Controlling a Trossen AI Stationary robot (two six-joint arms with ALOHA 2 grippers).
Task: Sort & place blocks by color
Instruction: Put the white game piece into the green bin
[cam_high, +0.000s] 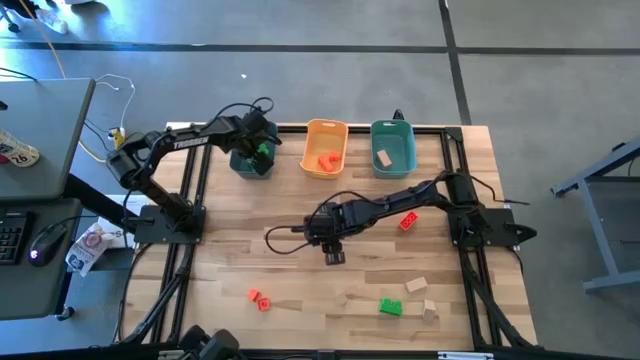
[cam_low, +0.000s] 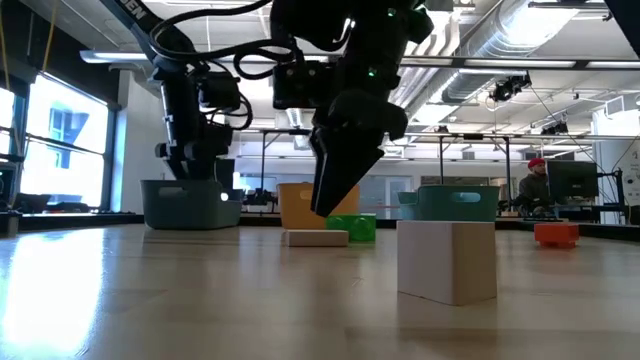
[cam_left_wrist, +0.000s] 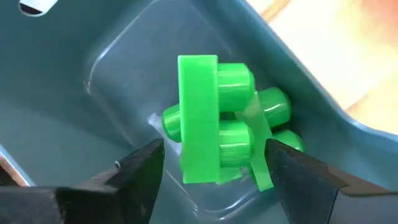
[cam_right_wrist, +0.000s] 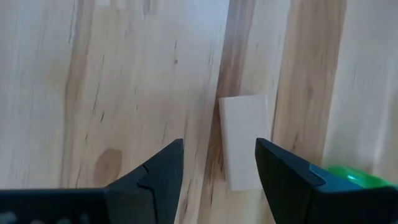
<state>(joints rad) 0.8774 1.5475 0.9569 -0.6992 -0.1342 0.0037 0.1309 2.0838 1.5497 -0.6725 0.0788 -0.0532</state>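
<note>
My left gripper (cam_high: 256, 150) hangs open inside the dark teal bin (cam_high: 240, 165) at the far left. Its fingers stand on either side of a green block (cam_left_wrist: 199, 118), clear of it. That block lies on its side on another green block (cam_left_wrist: 273, 112) on the bin's floor. My right gripper (cam_high: 333, 252) is open above the middle of the table and points down. A flat tan block (cam_right_wrist: 244, 140) lies on the wood just beyond its fingertips, with a green block (cam_right_wrist: 348, 177) beside it. In the low view my right gripper (cam_low: 327, 205) hangs above the tabletop.
An orange bin (cam_high: 325, 148) with red-orange blocks and a teal bin (cam_high: 393, 148) with a tan block stand at the far edge. Loose on the table are red blocks (cam_high: 408, 222) (cam_high: 259, 298), a green one (cam_high: 390, 307) and tan ones (cam_high: 416, 286) (cam_high: 430, 312). A person (cam_low: 535, 180) sits beyond the table.
</note>
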